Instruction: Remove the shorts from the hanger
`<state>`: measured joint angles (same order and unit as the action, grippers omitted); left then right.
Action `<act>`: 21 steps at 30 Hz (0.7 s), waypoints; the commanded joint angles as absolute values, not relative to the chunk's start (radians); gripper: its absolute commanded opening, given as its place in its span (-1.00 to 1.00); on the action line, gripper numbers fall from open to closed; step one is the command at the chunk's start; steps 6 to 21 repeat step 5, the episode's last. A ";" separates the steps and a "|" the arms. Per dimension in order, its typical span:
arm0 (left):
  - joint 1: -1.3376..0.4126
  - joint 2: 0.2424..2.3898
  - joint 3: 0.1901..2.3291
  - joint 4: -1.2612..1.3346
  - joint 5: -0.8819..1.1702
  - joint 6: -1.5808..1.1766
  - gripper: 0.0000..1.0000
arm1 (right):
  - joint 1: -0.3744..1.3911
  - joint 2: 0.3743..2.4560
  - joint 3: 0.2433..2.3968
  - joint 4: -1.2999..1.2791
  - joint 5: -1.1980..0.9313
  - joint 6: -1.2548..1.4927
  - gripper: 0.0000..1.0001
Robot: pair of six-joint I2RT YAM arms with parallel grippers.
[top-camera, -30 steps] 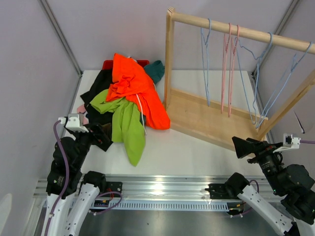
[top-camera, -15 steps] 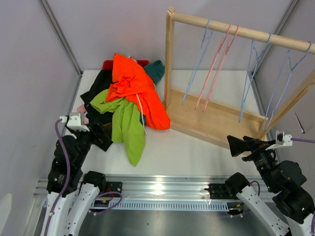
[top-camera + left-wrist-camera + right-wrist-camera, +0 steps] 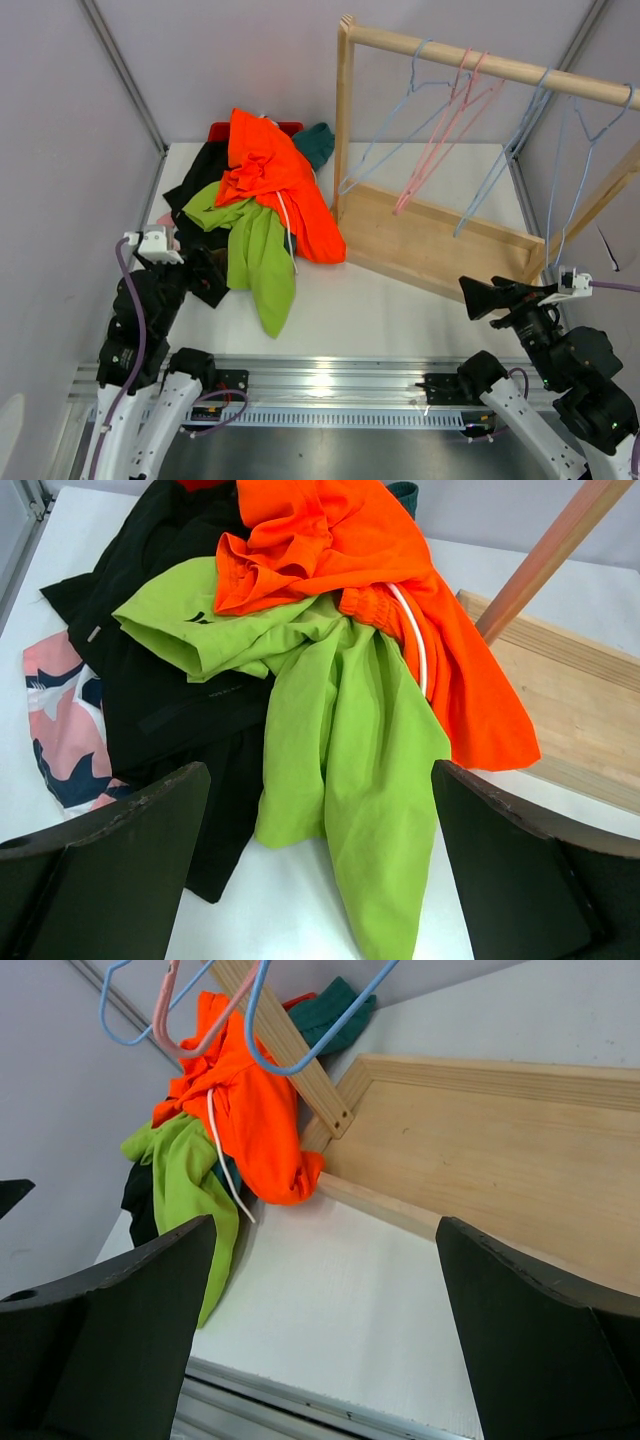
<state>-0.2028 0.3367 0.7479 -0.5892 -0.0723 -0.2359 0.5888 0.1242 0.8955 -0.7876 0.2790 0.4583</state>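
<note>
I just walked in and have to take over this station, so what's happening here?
Neither arm is holding anything: the left gripper and right gripper are both open. The shorts lie in a heap on the left of the table, with an orange pair and a lime green pair on top. The hangers on the wooden rack are bare and hang tilted, so the unloading looks done.

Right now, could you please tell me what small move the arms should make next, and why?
Probably no further pick: I would just lower both arms to rest by their bases. The hangers on the rail all look bare, the shorts lie heaped on the table with the orange pair on top, and the left fingers and right fingers stand open and empty.
</note>
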 commanded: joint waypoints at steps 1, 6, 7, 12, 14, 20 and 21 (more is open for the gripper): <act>-0.209 0.357 0.744 -0.569 -0.089 -0.249 0.99 | 0.586 0.114 0.885 -0.744 0.262 0.434 0.99; -0.209 0.370 0.739 -0.572 -0.121 -0.255 0.99 | 0.583 0.109 0.887 -0.744 0.262 0.428 0.99; -0.209 0.370 0.739 -0.572 -0.121 -0.255 0.99 | 0.583 0.109 0.887 -0.744 0.262 0.428 0.99; -0.209 0.370 0.739 -0.572 -0.121 -0.255 0.99 | 0.583 0.109 0.887 -0.744 0.262 0.428 0.99; -0.209 0.370 0.739 -0.572 -0.121 -0.255 0.99 | 0.583 0.109 0.887 -0.744 0.262 0.428 0.99; -0.209 0.370 0.739 -0.572 -0.121 -0.255 0.99 | 0.583 0.109 0.887 -0.744 0.262 0.428 0.99; -0.209 0.370 0.739 -0.572 -0.121 -0.255 0.99 | 0.583 0.109 0.887 -0.744 0.262 0.428 0.99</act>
